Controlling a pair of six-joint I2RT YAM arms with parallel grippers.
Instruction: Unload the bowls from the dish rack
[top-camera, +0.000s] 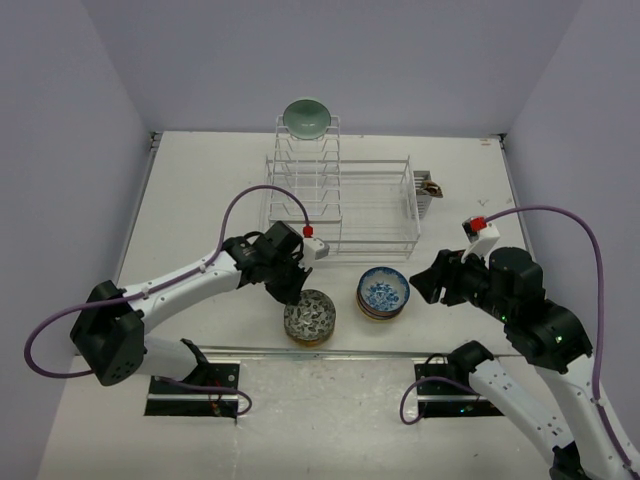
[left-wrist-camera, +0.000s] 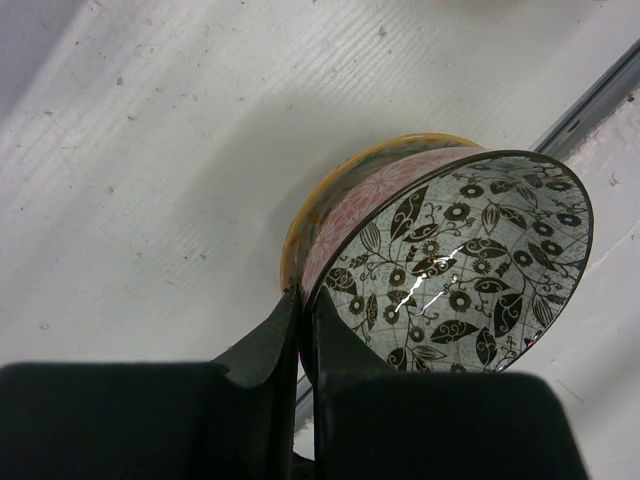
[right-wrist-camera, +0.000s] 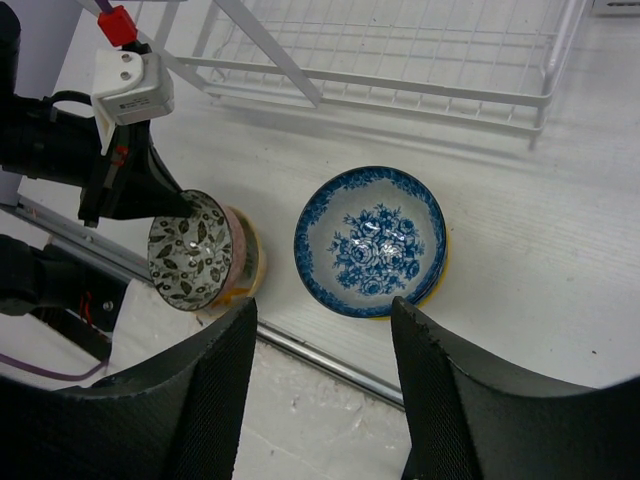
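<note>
Left tool (left-wrist-camera: 301, 305) tight on black-leaf bowl (left-wrist-camera: 470, 270)

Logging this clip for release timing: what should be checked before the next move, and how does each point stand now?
1. Left gripper shut on the rim of the leaf-patterned bowl: ok.
2. Leaf-patterned bowl lying level on the yellow-rimmed bowl below it: not ok, it is steeply tilted.
3. The two bowls in contact, so a release would not drop it: cannot tell.
4. Right gripper open and apart from the blue-white bowl: ok.
5. Dish rack unloaded: not ok, a green bowl stands at its far end.
</note>
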